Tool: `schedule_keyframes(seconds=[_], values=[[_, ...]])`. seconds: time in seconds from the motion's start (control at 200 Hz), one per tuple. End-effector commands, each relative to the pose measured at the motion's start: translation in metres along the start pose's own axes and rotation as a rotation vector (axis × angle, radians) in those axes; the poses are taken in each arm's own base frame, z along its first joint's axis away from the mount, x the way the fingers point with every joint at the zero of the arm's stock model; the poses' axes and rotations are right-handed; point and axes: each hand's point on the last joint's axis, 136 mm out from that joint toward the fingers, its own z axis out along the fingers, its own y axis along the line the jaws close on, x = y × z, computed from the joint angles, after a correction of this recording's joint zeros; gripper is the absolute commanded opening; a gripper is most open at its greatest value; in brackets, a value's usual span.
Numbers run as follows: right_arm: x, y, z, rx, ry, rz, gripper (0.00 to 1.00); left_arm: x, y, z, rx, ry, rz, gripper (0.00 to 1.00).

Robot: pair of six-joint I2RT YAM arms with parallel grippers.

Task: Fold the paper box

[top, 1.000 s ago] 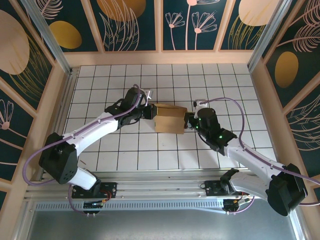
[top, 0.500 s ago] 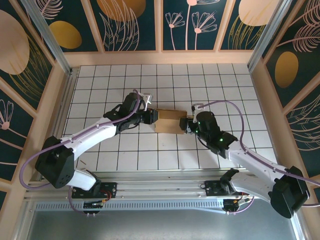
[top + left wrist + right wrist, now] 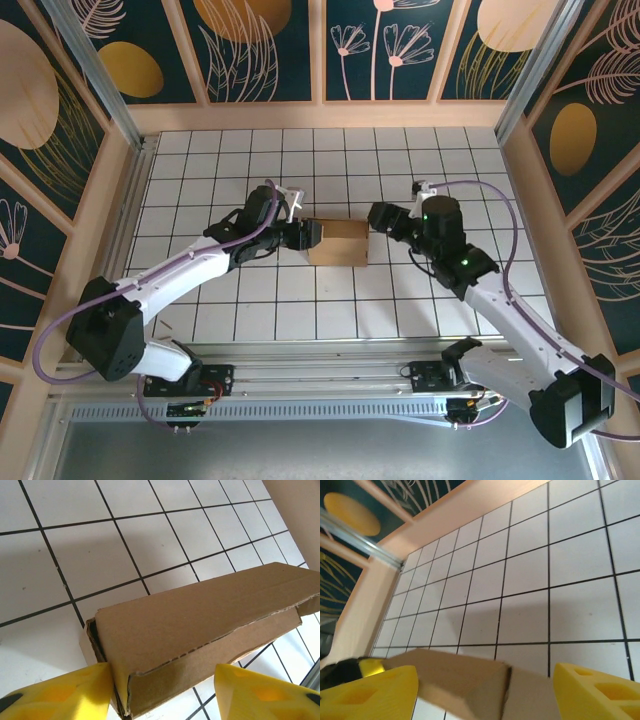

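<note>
We see the paper box (image 3: 339, 245) flat mid-table, its length running away from the left gripper (image 3: 310, 234), which straddles its end (clamped or not, we cannot tell). The right gripper (image 3: 380, 216) gapes empty beside the opposite corner.

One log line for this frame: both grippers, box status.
left gripper open, straddling left end of plain brown cardboard box | right gripper open, near its right end, not gripping | box shape formed
</note>
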Motion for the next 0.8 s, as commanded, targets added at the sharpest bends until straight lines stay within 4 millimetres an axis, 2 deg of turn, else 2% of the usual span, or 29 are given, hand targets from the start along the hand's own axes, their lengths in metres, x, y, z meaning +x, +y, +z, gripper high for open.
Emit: schedule_keyframes(seconds=[0.0, 0.075, 0.22, 0.425, 0.44, 0.491, 0.641, 0.796], values=[[-0.006, -0.004, 0.009, 0.013, 0.080, 0.138, 0.70, 0.026, 0.009, -0.006, -0.038, 0.087, -0.018, 0.71], [-0.007, -0.005, 0.017, 0.022, 0.100, 0.130, 0.69, 0.018, 0.003, -0.011, -0.018, 0.053, -0.011, 0.74], [-0.005, -0.001, 0.030, 0.002, 0.131, 0.142, 0.69, 0.014, -0.002, -0.016, 0.000, 0.037, -0.006, 0.75], [-0.006, -0.005, 0.033, 0.020, 0.127, 0.142, 0.69, 0.001, -0.014, -0.031, 0.038, -0.023, 0.000, 0.76], [-0.006, -0.005, 0.033, 0.023, 0.127, 0.142, 0.69, -0.010, -0.020, -0.036, 0.051, -0.048, 0.004, 0.76], [-0.004, -0.007, 0.032, 0.031, 0.133, 0.149, 0.69, -0.018, -0.023, -0.044, 0.047, -0.079, -0.006, 0.76], [0.009, -0.006, 0.028, 0.021, 0.182, 0.187, 0.69, -0.047, -0.013, -0.069, -0.052, -0.179, -0.142, 0.73], [0.024, -0.003, 0.025, -0.019, 0.225, 0.224, 0.69, -0.049, -0.004, -0.062, -0.107, -0.118, -0.227, 0.66]])
